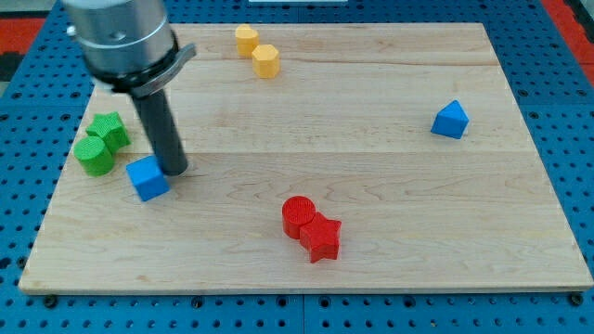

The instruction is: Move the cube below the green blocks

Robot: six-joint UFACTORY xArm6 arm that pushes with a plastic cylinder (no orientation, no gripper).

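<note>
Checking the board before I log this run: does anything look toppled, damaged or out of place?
Nothing stands out. All blocks sit flat and intact on the wooden board. My tip rests against the blue cube, just right of the green blocks.

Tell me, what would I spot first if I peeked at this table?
The big dark rod at the view's upper left, with my tip touching the right side of the blue cube. Just left of the cube sit two green blocks. Two red blocks huddle together near the view's bottom middle.
</note>
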